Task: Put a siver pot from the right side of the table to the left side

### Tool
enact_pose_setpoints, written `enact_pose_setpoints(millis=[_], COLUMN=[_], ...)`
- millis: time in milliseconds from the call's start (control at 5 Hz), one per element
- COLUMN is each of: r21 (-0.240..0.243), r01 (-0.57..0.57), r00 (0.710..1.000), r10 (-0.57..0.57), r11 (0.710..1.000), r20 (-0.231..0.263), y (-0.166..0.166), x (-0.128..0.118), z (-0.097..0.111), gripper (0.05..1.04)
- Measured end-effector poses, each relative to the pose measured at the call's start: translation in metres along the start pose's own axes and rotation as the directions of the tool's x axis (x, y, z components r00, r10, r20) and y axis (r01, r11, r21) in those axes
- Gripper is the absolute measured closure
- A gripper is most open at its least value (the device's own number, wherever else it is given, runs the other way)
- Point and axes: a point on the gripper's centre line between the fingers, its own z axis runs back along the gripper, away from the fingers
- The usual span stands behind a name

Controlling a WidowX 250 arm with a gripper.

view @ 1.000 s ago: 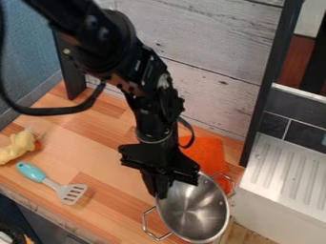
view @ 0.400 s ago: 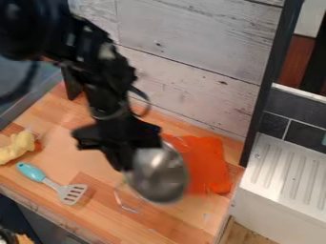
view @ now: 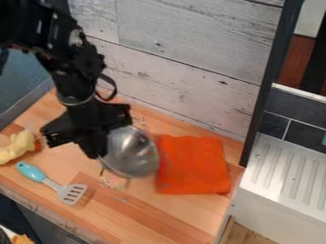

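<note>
Hanging tilted from the claw (view: pixel 96 153), silver pot (view: pixel 134 153), gripped by its rim

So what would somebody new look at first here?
Probably the bright orange cloth, spread out on the right part of the table. Next, the black gripper left of the middle, holding a shiny, tilted silver pot. Then maybe the turquoise-handled spatula, front left.

From the camera's side, the spatula (view: pixel 51 184) is on the left of the table (view: pixel 159 217), cloth (view: pixel 194 167) on the right, pot (view: pixel 132 153) between them. Wall (view: pixel 185 62)'s behind.
</note>
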Motion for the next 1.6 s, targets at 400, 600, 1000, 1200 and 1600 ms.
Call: enact_pose_setpoints(millis=[400, 600, 1000, 1200, 1600], r21=[0.041, 0.030, -0.001, -0.021, -0.037], r01=[-0.322, -0.426, -0.582, -0.597, -0.601], r00=[0.945, 0.899, 0.798, 0.783, 0.781], r10=[0.319, 0.420, 0.571, 0.588, 0.596], r11=[0.946, 0.904, 0.813, 0.802, 0.798], r20=[0.078, 0.127, 0.194, 0.201, 0.186], y=[0.020, 0.036, 0.059, 0.058, 0.051], x=[0.031, 0.050, 0.071, 0.076, 0.085], z=[0.000, -0.004, -0.030, -0.044, -0.065], gripper=[1.021, 1.023, 1.024, 1.024, 1.024])
